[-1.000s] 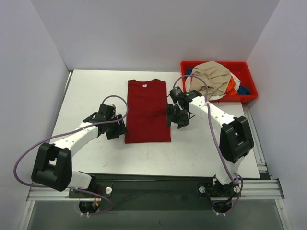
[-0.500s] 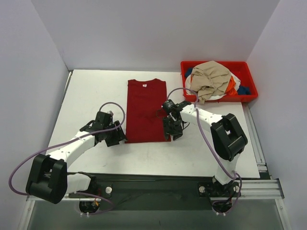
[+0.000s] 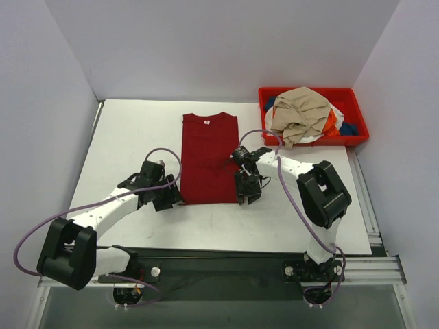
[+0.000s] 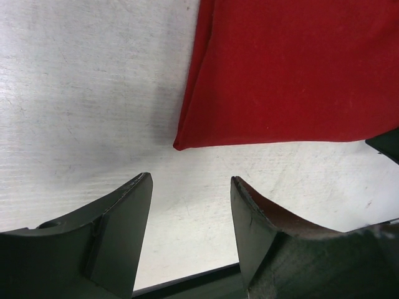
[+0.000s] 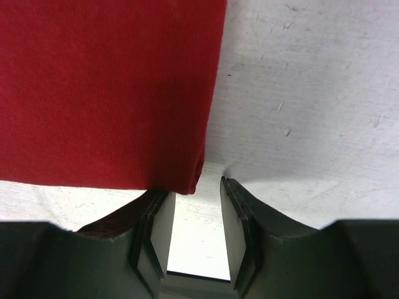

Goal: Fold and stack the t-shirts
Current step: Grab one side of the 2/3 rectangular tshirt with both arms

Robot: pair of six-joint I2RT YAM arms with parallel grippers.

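A dark red t-shirt (image 3: 209, 161) lies flat on the table as a long folded strip, neck at the far end. My left gripper (image 3: 173, 199) sits just off its near left corner. In the left wrist view it (image 4: 190, 182) is open, and the shirt's corner (image 4: 181, 144) lies a little beyond the fingertips with bare table between. My right gripper (image 3: 247, 197) is at the near right corner. In the right wrist view its jaws (image 5: 194, 192) stand apart, with the shirt's corner (image 5: 190, 184) right at their mouth, against the left finger (image 5: 156, 218). More t-shirts, tan (image 3: 302, 110) on top, fill the bin.
A red plastic bin (image 3: 322, 143) stands at the far right of the table, holding the tan shirt over orange (image 3: 331, 124), white (image 3: 338, 110) and blue (image 3: 348, 128) cloth. Grey walls close in the left, back and right sides. The arm bases sit at the near edge.
My right gripper has slid toward me along the shirt's right edge to its near corner, and its jaws have narrowed. My left gripper has edged nearer to the near left corner.
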